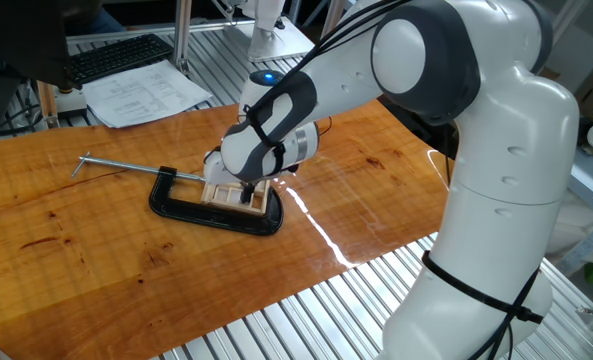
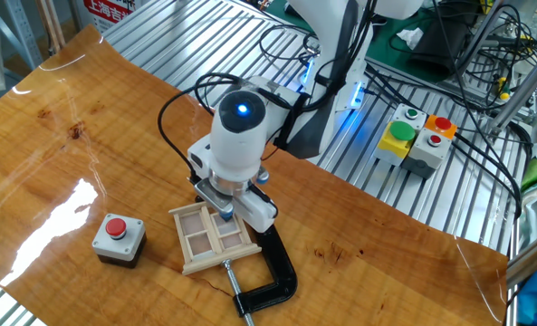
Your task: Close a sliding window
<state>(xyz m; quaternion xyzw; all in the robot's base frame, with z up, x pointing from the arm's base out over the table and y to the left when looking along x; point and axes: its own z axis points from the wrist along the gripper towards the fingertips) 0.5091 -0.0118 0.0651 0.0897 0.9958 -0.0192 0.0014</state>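
The sliding window point(image 2: 205, 238) is a small light wooden frame with pale panes. It lies flat on the wooden table, held at two opposite ends by the black C-clamp point(image 2: 275, 273). My gripper point(image 2: 225, 215) points straight down, its fingertips close together and resting on the inner sash near the frame's far edge. In the first fixed view the window point(image 1: 226, 194) is mostly hidden behind the gripper point(image 1: 245, 193) and the clamp point(image 1: 211, 213). I cannot tell how far the sash stands from its end.
A grey box with a red button point(image 2: 119, 238) sits left of the window. The clamp's long screw point(image 1: 126, 168) sticks out across the table. A button box point(image 2: 416, 138) and cables lie on the metal rack; a keyboard point(image 1: 116, 55) and papers point(image 1: 146, 92) lie beyond the table.
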